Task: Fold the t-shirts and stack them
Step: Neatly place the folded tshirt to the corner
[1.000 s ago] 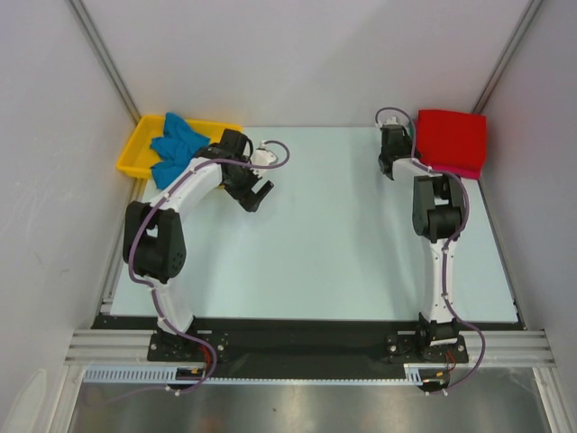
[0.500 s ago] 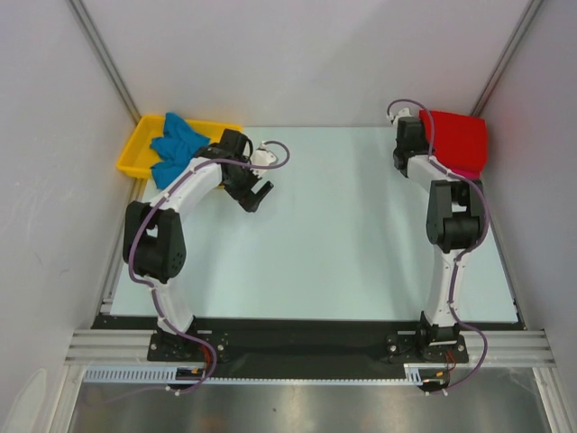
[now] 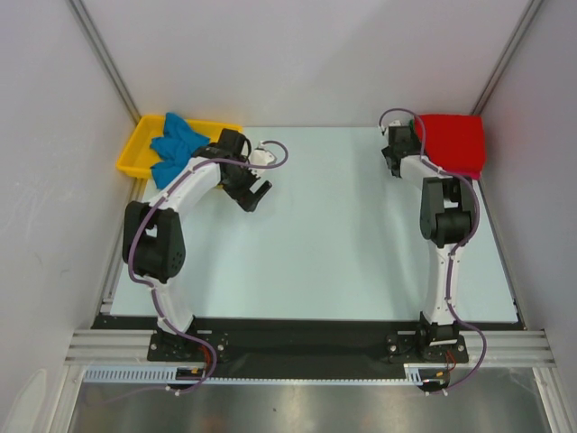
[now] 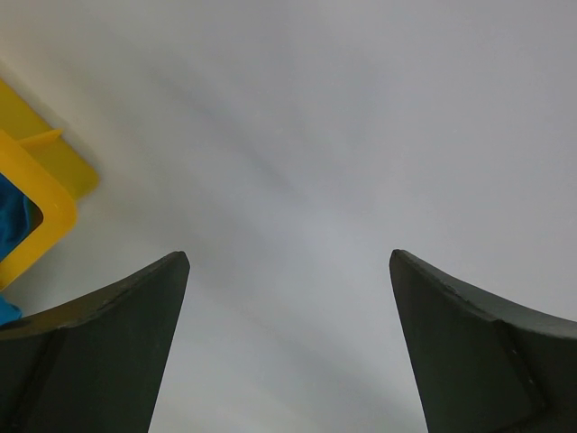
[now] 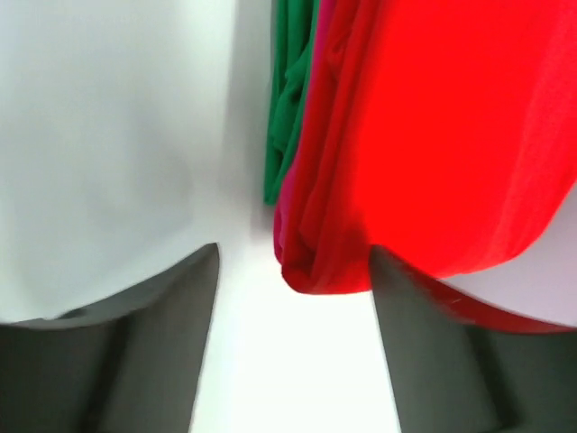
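A folded bright red t-shirt [image 3: 453, 142] tops the stack at the table's back right. In the right wrist view the red t-shirt [image 5: 451, 135] lies over a magenta-pink edge [image 5: 288, 216] and a green edge [image 5: 287, 117]. My right gripper [image 3: 398, 152] stands at the stack's left side. In its own view the right gripper [image 5: 293, 249] is open, the stack's near corner just past its fingertips, nothing held. A blue t-shirt [image 3: 176, 144] lies crumpled in the yellow tray [image 3: 131, 155]. My left gripper [image 3: 253, 195], to the right of the tray, is open and empty [image 4: 288, 254].
The yellow tray's corner [image 4: 45, 203] with a bit of blue cloth [image 4: 11, 221] shows at the left of the left wrist view. White walls close in the back and both sides. Metal posts [image 3: 104, 54] rise at the back corners.
My right gripper moved right to the stack's left edge, then drew back slightly and went from shut to open. The left arm has not moved.
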Available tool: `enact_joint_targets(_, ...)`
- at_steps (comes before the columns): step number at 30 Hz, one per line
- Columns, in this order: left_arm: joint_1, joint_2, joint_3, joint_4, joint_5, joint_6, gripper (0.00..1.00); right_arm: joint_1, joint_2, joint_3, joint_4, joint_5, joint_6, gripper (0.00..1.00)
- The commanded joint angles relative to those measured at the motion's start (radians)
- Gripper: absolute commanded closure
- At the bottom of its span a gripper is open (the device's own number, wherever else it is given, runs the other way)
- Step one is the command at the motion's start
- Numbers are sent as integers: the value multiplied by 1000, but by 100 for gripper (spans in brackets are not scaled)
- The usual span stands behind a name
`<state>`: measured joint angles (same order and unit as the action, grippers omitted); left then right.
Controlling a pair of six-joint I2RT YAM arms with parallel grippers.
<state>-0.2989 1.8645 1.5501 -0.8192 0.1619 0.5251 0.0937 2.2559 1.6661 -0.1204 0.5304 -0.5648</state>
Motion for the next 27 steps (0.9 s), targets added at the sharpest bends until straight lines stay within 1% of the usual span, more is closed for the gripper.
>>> enact_joint_targets(1,10,-31,44,-1,8,23,0,12,-64,80,-74,-41,100,25)
enact_joint_targets(2,10,-31,51,-1,10,21,0,21,-94,83,-85,-38,112,21)
enact_joint_targets(3,9,-31,57,-4,13,19,0,24,-117,80,-87,-30,147,10)
enact_joint_targets(4,9,-33,65,-8,16,16,0,26,-139,77,-91,-30,172,2)
enact_joint_targets(5,9,-34,79,-11,18,13,0,21,-191,75,-120,-38,207,0)
enact_joint_targets(6,9,-42,85,-12,19,10,0,15,-220,61,-137,-68,273,0)
enact_joint_targets(8,10,-57,85,-12,30,1,0,-3,-289,34,-191,-113,350,0)
enact_joint_targets(9,10,-80,79,-9,37,-4,0,-9,-364,-23,-203,-153,385,0)
enact_joint_targets(10,10,-93,70,-6,44,-14,0,-17,-412,-58,-214,-165,454,0)
enact_joint_targets(11,12,-109,44,-2,44,-20,0,-23,-456,-104,-216,-173,488,0)
enact_joint_targets(12,14,-146,25,6,44,-25,0,-44,-551,-144,-219,-199,523,0)
enact_joint_targets(13,15,-168,2,18,39,-37,0,-60,-597,-237,-219,-222,584,0)
enact_joint_targets(14,21,-191,-42,28,31,-45,0,-75,-637,-279,-225,-257,615,0)
enact_joint_targets(15,26,-239,-67,37,27,-53,0,-121,-688,-317,-232,-315,643,0)
enact_joint_targets(16,29,-266,-94,48,22,-66,0,-139,-766,-360,-242,-335,676,0)
enact_joint_targets(18,46,-348,-178,60,7,-77,0,-198,-843,-455,-289,-412,759,0)
enact_joint_targets(19,50,-375,-211,72,-5,-89,0,-210,-911,-485,-326,-423,785,0)
enact_joint_targets(20,59,-404,-270,78,-18,-94,0,-216,-944,-537,-349,-434,815,0)
enact_joint_targets(24,90,-560,-418,94,-67,-120,0,-219,-1087,-624,-461,-414,881,0)
enact_joint_targets(26,102,-612,-499,97,-79,-129,0,-221,-1163,-663,-510,-414,911,0)
enact_joint_targets(27,104,-663,-527,97,-102,-129,0,-221,-1188,-695,-527,-429,928,0)
